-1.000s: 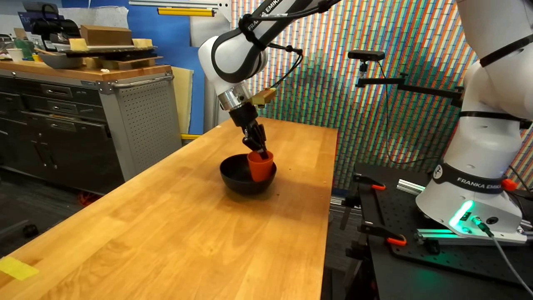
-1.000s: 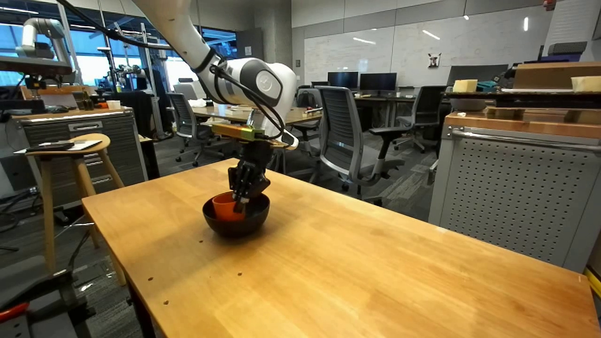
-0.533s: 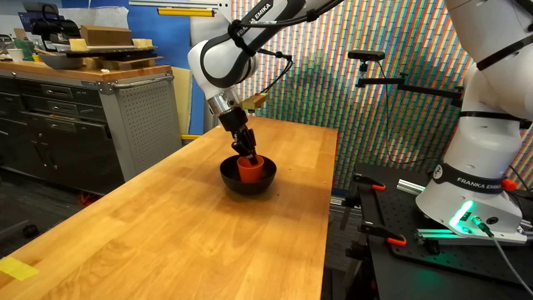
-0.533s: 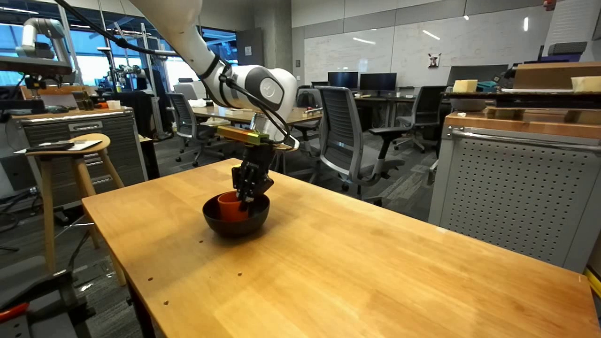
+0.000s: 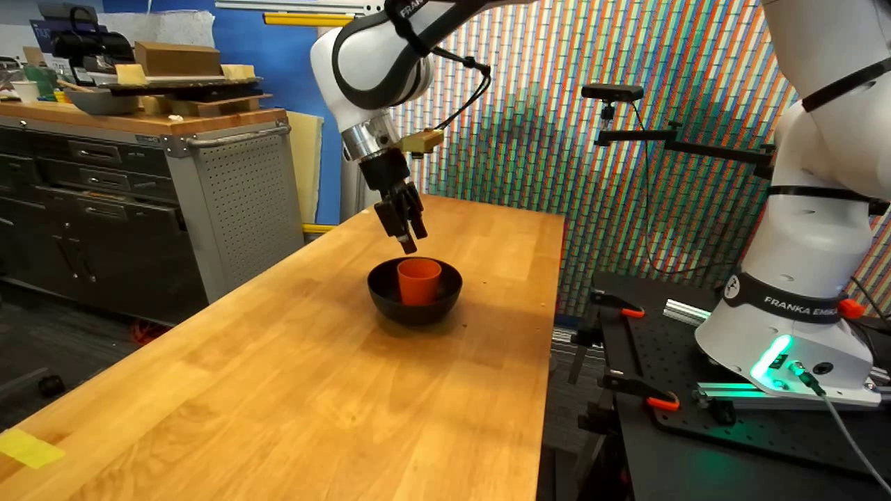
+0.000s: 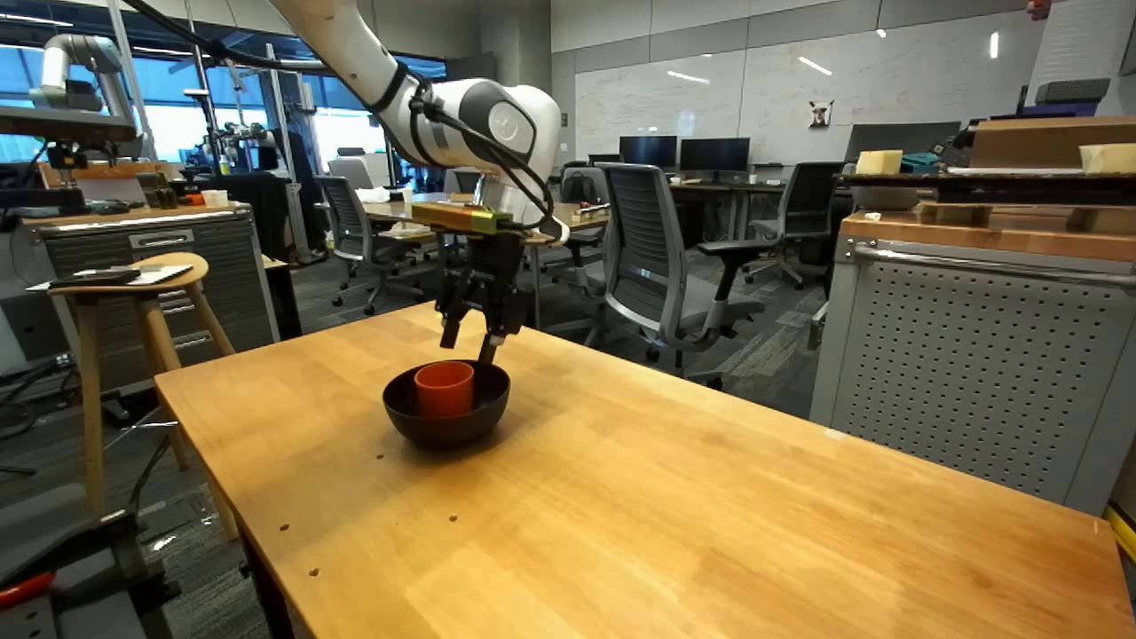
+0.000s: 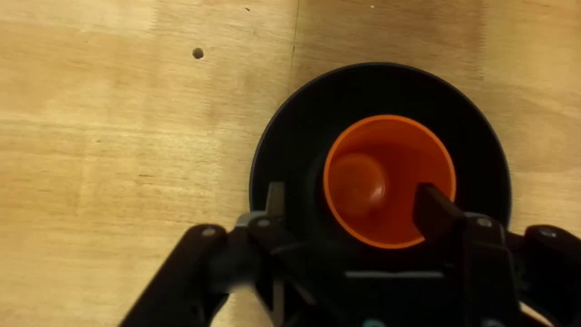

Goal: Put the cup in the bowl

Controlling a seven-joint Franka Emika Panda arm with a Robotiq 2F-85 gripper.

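Observation:
The orange-red cup (image 5: 419, 284) stands upright inside the black bowl (image 5: 383, 300), its rim rising a little above the bowl's rim. In both exterior views my gripper (image 5: 414, 241) hangs just above the cup, apart from it, with its fingers spread and nothing between them. Seen from an exterior view, the gripper (image 6: 469, 347) is over the far side of the bowl (image 6: 444, 433). Looking down in the wrist view, I see into the hollow cup (image 7: 386, 218) within the bowl (image 7: 363, 86). One finger (image 7: 433, 206) covers part of the cup's rim there.
Bowl and cup rest on a long wooden table (image 5: 334, 390). A yellow strip of tape (image 5: 29, 447) lies at its near corner. A grey cabinet (image 6: 985, 373) stands beyond the table, and a wooden stool (image 6: 151, 275) is off its end.
The gripper has let go of the cup, spread its fingers and risen clear. Earlier, the cup shifted from the bowl's side towards its middle; the bowl has stayed put.

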